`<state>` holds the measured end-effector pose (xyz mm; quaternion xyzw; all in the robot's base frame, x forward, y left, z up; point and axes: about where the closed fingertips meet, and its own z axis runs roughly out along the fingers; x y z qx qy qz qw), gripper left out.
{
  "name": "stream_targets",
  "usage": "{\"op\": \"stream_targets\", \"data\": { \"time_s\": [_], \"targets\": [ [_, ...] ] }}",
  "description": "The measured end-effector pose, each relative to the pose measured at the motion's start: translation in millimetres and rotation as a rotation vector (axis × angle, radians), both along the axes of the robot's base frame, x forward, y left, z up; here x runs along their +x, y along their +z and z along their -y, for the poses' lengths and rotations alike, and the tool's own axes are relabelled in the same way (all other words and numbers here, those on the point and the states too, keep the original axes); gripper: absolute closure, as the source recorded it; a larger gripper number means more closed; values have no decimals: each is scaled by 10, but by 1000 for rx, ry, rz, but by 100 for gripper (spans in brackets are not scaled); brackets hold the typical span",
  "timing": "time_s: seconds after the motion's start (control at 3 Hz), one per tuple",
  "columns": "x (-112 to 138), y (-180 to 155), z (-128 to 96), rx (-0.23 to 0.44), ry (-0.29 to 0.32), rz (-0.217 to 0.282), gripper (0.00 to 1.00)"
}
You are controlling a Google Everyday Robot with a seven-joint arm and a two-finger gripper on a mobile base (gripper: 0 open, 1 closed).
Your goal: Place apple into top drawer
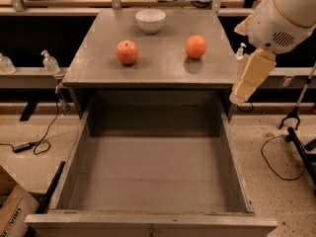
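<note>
The apple point(127, 52), red-orange with a dimpled stem top, sits on the grey cabinet top point(158, 63), left of centre. The top drawer point(153, 221) is pulled fully open below the cabinet top, and nothing lies inside it. My arm comes in from the upper right. Its white wrist housing carries the cream-coloured gripper point(240, 96), which hangs down beside the cabinet's right front corner, above the drawer's right wall. The gripper is far right of the apple and touches nothing.
A uniformly orange fruit point(196, 46) sits right of the apple and a white bowl point(150, 20) stands behind them. Cables point(34, 144) lie on the floor at left, a cardboard box point(12, 211) at the lower left, a stand's legs point(298, 132) at right.
</note>
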<state>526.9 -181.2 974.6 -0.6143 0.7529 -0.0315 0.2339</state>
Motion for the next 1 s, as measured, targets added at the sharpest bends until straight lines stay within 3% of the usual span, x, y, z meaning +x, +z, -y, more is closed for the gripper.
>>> {"op": "stream_targets", "data": {
  "time_s": [0.33,0.67,1.0],
  "targets": [
    [95,-41,-148,12,-13,6,0],
    [546,-43,-674,97,52,52,0],
    [1042,-94,-1189,184,129,67,0]
  ]
}}
